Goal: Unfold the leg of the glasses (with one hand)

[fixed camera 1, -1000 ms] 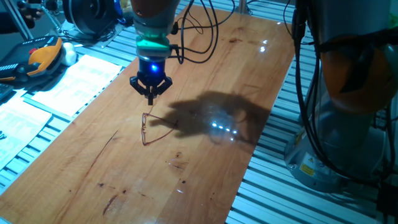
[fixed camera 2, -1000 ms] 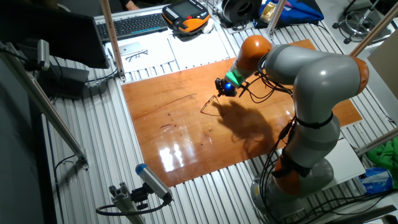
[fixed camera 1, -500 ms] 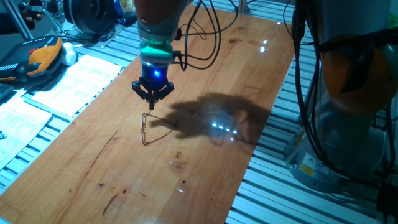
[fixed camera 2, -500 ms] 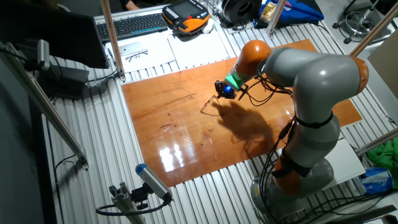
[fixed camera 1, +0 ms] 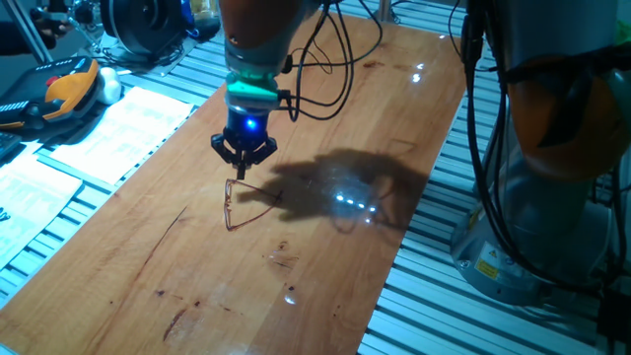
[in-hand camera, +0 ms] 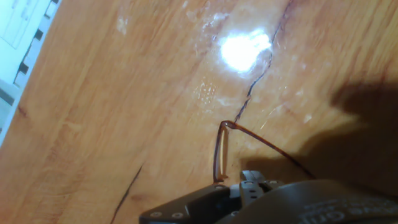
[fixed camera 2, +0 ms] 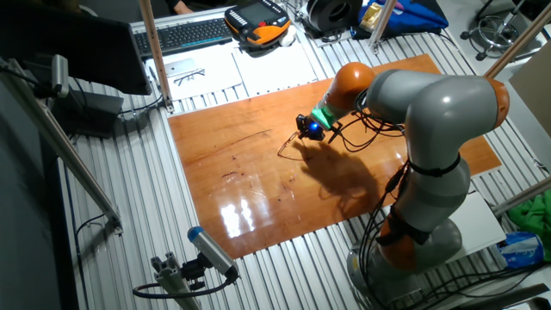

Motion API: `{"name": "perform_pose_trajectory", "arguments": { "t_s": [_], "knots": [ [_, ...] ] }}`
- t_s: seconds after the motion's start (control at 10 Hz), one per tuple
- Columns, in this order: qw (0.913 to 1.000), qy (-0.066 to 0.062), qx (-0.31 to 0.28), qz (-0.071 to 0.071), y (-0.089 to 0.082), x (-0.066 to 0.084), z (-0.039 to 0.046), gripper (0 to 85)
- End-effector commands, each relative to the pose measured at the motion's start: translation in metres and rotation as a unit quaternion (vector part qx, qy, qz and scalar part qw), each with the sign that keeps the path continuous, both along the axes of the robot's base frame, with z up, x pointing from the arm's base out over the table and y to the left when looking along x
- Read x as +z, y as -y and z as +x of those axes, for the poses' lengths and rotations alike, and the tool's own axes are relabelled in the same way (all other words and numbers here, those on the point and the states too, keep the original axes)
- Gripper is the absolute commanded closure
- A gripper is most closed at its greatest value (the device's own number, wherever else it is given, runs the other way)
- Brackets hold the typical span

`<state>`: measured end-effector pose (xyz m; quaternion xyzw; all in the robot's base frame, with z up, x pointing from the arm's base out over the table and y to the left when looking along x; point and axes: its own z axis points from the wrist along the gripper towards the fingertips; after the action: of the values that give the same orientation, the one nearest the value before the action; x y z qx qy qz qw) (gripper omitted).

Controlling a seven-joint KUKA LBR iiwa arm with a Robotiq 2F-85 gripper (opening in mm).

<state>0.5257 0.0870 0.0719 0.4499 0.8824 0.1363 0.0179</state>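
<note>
The glasses lie on the wooden table, thin reddish-brown wire, with both legs spread out to the right. They also show in the other fixed view. My gripper, black with a blue light and a teal ring, hangs just above the far end of the glasses frame; it also shows in the other fixed view. Its fingers meet in a point and hold nothing. In the hand view the glasses front stands just ahead of my fingertips, and one leg runs off to the right.
White paper sheets and an orange-black device lie on the slatted bench left of the table. A keyboard sits at the back. The robot's grey base stands at the table's right side, with cables trailing over the far end.
My gripper has come down and slightly right, from well above the glasses to just over their far end. The glasses have not moved.
</note>
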Motion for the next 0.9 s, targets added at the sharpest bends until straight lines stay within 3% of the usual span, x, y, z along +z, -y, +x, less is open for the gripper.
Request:
{"name": "perform_pose_trajectory", "arguments": {
  "t_s": [0.0,0.1,0.4,0.5,0.7,0.8],
  "knots": [
    [1.0000,-0.001,0.001,-0.010,0.000,-0.002,0.0000,85.0],
    [0.9998,-0.006,0.003,-0.018,-0.001,-0.005,0.0001,85.0],
    [0.9967,-0.043,0.011,-0.067,-0.004,-0.009,-0.0011,85.0],
    [0.9940,-0.060,0.013,-0.090,-0.008,-0.012,-0.0024,85.0],
    [0.9891,-0.073,0.015,-0.127,-0.018,-0.022,-0.0064,85.0],
    [0.9895,-0.072,0.014,-0.124,-0.019,-0.025,-0.0082,85.0]
  ]
}}
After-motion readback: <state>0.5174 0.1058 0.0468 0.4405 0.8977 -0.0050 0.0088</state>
